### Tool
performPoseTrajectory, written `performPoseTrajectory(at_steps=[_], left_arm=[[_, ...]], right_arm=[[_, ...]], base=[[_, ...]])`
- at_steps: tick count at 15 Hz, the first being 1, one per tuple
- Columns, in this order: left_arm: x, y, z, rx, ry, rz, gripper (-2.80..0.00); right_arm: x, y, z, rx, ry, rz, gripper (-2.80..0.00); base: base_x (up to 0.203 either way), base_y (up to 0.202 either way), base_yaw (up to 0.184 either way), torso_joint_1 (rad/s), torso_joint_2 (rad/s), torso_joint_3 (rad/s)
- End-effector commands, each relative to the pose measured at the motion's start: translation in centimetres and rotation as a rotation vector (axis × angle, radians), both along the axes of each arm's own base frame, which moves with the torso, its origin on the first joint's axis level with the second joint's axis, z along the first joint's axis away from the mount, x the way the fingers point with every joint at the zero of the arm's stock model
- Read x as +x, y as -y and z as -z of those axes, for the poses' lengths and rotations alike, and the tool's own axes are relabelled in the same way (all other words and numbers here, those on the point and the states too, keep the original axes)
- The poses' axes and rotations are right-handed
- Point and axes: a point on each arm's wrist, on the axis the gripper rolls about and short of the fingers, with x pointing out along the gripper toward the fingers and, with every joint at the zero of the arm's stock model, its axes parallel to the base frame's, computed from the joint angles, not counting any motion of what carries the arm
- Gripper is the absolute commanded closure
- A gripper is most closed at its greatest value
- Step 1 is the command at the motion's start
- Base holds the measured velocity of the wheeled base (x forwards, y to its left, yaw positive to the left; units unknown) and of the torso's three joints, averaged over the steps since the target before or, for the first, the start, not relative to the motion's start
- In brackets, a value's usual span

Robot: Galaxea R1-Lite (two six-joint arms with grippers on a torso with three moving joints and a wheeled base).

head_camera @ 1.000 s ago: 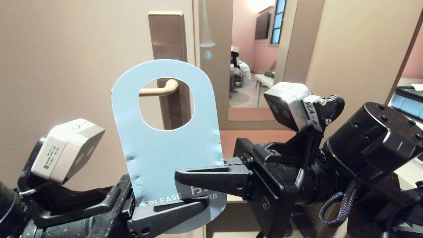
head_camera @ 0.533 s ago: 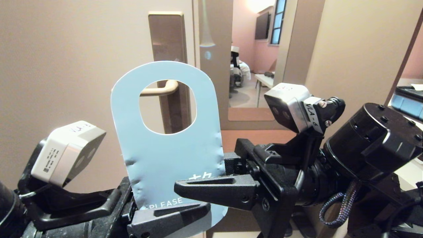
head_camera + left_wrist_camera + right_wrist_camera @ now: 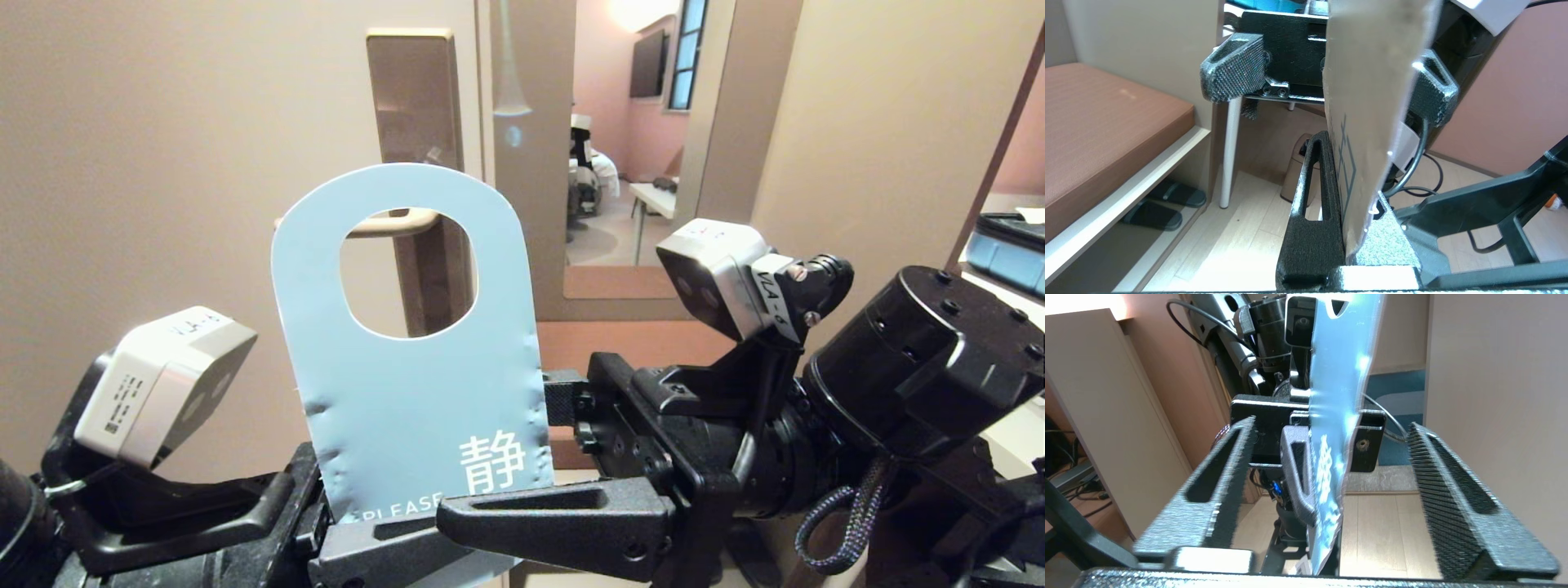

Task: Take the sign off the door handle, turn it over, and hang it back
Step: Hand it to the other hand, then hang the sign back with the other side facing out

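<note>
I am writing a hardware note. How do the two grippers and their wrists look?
Both grippers, left gripper and right gripper, are matte black with long slotted fingers and ridged inner pads. Each wrist carries a white box camera with a handwritten label. A braided cable loops under the right wrist.

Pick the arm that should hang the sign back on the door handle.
Left. The left gripper is shut on the sign's lower end, with the door handle showing through its hole. The right gripper stands open around the sign, gripping nothing.
</note>
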Motion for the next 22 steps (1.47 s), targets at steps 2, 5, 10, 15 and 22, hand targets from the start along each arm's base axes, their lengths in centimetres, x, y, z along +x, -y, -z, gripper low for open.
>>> performPoseTrajectory(at_steps=[2, 5, 10, 15, 22], left_arm=[[-0.3, -0.9, 0.3, -0.001, -0.004, -0.020, 0.00], [0.0, -1.3, 0.6, 0.005, -0.010, -0.048, 0.00], [0.9, -2.6, 0.3, -0.008, -0.002, -0.142, 0.00], [0.8, -2.9, 0.1, -0.019, 0.007, -0.152, 0.00], [0.7, -3.3, 0.2, -0.018, 0.006, -0.166, 0.00]], right_arm=[[-0.2, 0.5, 0.2, 0.020, 0.010, 0.009, -2.80], [0.1, 1.1, 0.3, 0.026, 0.017, 0.029, -2.80], [0.7, 2.3, 0.5, 0.049, 0.038, 0.072, -2.80], [0.7, 2.9, 1.0, 0.038, 0.033, 0.090, 0.00], [3.6, 6.5, 2.3, 0.006, 0.080, 0.339, 0.00]], base=[[0.000, 0.000, 0.000, 0.000, 0.00, 0.000], [0.000, 0.000, 0.000, 0.000, 0.00, 0.000], [0.000, 0.000, 0.000, 0.000, 0.00, 0.000], [0.000, 0.000, 0.000, 0.000, 0.00, 0.000], [0.000, 0.000, 0.000, 0.000, 0.00, 0.000]])
